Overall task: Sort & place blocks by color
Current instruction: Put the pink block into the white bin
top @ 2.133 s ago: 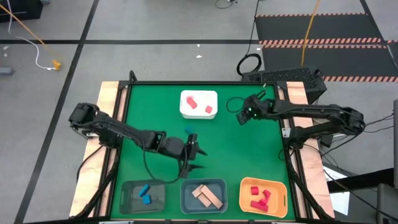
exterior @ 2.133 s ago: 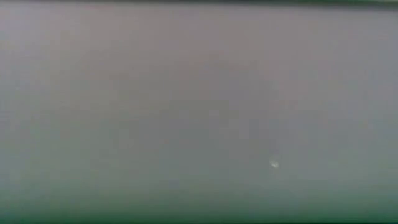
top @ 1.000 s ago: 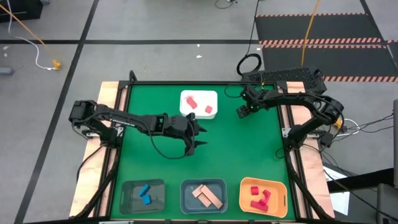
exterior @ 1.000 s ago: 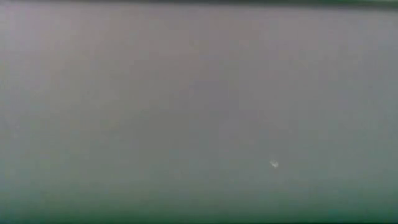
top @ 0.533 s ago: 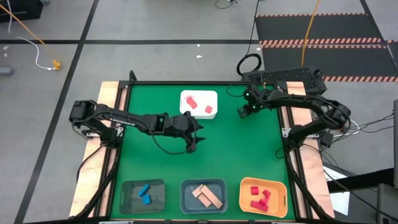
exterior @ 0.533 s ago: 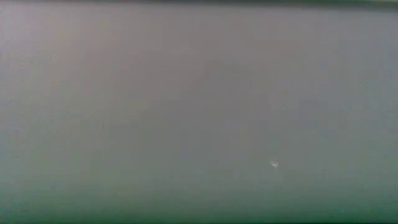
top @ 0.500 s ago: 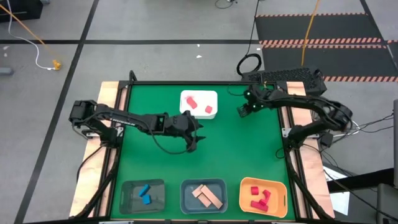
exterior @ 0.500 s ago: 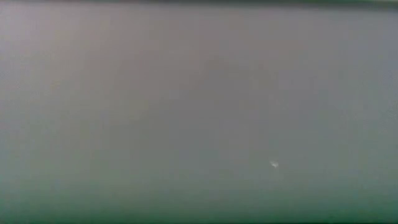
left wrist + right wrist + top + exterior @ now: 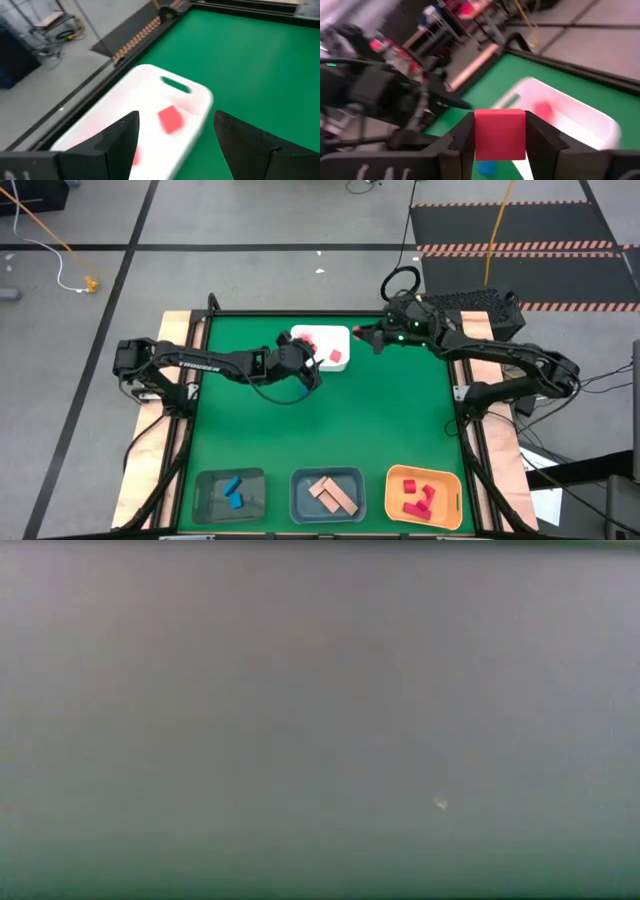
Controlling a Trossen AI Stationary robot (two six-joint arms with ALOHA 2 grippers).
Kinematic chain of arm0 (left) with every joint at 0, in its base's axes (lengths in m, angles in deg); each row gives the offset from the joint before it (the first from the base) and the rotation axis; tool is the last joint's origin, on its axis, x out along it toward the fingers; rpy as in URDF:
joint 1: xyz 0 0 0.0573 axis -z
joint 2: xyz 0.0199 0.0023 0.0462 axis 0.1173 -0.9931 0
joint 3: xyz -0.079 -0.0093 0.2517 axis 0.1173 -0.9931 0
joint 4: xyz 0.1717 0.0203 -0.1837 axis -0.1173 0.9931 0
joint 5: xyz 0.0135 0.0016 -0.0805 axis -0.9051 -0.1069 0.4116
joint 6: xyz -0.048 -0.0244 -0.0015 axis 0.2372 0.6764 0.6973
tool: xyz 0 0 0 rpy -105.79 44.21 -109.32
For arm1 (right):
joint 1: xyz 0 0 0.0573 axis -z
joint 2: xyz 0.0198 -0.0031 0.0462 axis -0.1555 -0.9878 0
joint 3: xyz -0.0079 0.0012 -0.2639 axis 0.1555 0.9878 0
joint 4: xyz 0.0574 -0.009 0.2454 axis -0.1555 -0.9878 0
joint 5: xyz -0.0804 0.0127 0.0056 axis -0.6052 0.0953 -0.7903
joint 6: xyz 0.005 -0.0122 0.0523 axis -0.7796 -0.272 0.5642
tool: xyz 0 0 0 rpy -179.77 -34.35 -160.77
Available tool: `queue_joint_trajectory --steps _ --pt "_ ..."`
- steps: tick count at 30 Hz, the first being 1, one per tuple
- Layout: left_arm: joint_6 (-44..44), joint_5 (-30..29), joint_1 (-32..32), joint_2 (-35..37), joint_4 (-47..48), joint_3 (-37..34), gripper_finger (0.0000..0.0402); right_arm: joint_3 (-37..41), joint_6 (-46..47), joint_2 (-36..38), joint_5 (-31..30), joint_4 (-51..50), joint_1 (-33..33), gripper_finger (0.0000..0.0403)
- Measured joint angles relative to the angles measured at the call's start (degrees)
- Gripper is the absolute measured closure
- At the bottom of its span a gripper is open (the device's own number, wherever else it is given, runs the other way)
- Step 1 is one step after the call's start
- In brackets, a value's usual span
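Observation:
A white tray [image 9: 330,340] stands at the far middle of the green table, with red blocks [image 9: 337,356] lying in it. One of them shows in the left wrist view [image 9: 170,120]. My left gripper [image 9: 308,366] is open and empty at the tray's near left corner [image 9: 172,137]. My right gripper [image 9: 363,335] hovers just right of the tray, shut on a red block [image 9: 500,134]. The low view shows only grey blur. My right gripper pinches the red block between its two fingers, which press on two opposite sides [image 9: 476,135] of it. The block's flat face is toward the wrist camera. It is lifted clear above the table, beside the white tray [image 9: 560,117].
Along the near edge stand a grey bin with blue blocks [image 9: 232,492], a grey-blue bin with tan blocks [image 9: 328,495] and an orange bin with red blocks [image 9: 423,495]. The green mat [image 9: 400,420] between the tray and the bins is bare but for a blue block just in front of the tray.
My left gripper has gone from the table's middle toward the far edge, up to the white tray's near left corner. My right gripper has gone toward the table's left and a little farther back, closing in on the tray's right side.

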Motion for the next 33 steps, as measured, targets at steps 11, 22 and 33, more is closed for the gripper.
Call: queue_joint_trajectory --steps 11,22,33 --pt "-0.3 -0.2 -3.0 0.2 0.5 0.0 0.0144 0.0 4.6 -16.1 -2.9 21.5 -3.3 0.0286" --pt "-2.7 1.0 -3.1 7.0 13.7 0.0 0.0144 0.0 4.1 -24.0 -5.0 22.1 -3.7 0.0262" --pt "-0.5 17.6 -3.5 6.5 28.2 0.0 0.0144 0.0 3.7 -23.9 -4.8 21.8 -3.9 0.0174"
